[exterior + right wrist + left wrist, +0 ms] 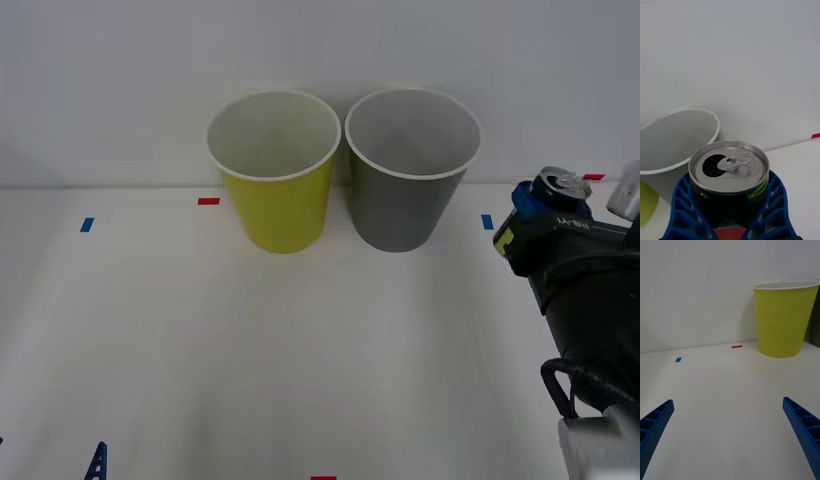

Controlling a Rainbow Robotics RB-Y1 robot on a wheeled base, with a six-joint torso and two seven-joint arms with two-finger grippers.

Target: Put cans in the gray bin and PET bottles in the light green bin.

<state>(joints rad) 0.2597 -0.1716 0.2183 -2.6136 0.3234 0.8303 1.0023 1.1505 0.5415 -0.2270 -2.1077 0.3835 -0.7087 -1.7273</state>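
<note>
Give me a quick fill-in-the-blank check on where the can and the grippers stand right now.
1. The right gripper is shut on the ____.
2. The left gripper hangs ____ over the table.
3. The gray bin stands on the robot's ____ side of the light green bin.

Missing words: can; open; right
</note>
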